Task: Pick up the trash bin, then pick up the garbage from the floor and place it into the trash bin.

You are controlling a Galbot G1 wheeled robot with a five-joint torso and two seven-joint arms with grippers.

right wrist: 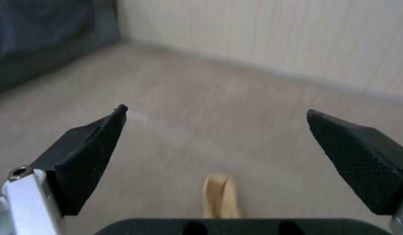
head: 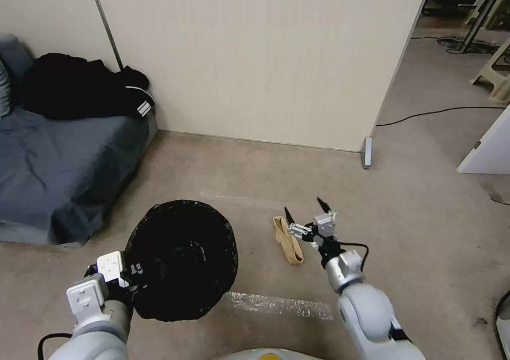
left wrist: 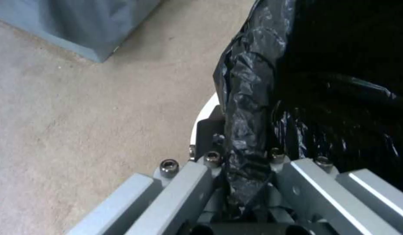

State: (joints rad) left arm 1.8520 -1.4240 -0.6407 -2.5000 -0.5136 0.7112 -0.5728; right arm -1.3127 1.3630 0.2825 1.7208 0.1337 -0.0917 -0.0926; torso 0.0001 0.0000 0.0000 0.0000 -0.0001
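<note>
The trash bin (head: 183, 259), a round white bucket with a crinkly black liner (left wrist: 332, 98), is held low at the left of the head view. My left gripper (head: 130, 277) is shut on its near rim, and the left wrist view shows the fingers (left wrist: 210, 143) pinching the folded liner and white rim (left wrist: 206, 114). One piece of garbage, a flat yellow-tan wrapper (head: 287, 240), lies on the carpet to the right of the bin. My right gripper (head: 304, 207) is open well above the floor, to the right of the wrapper's far end. In the right wrist view the wrapper (right wrist: 219, 195) lies below and between the black fingertips (right wrist: 93, 147).
A grey-covered sofa (head: 53, 169) with black clothes (head: 79, 89) stands at the left. A beige partition wall (head: 255, 57) closes the back, with its metal foot (head: 366, 153) at the right end. A black cable (head: 435, 113) and a shiny tape strip (head: 281, 304) lie on the carpet.
</note>
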